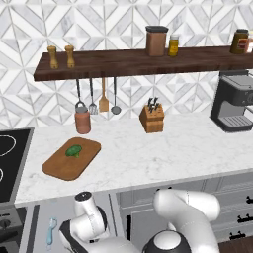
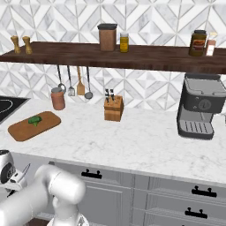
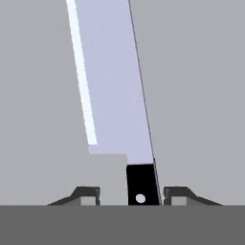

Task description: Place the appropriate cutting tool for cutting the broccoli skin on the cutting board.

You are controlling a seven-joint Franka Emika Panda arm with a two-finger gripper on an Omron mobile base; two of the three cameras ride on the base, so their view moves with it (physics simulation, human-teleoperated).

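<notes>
below the counter edge, low in an open drawer, knife (image 3: 115,95) lies between the spread fingertips of gripper (image 3: 130,196), not yet clamped; likely pick-up step; next: move left to light-blue peeler, lift it toward cutting board (image 1: 71,159) by broccoli (image 1: 74,151).

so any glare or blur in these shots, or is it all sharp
Hand view: a bright glare streak runs along the knife blade, edges crisp. Left base view: flat, even light on the cutting board, soft low-resolution edges. Right base view: the same even light, only faint shadows under the shelf.
</notes>
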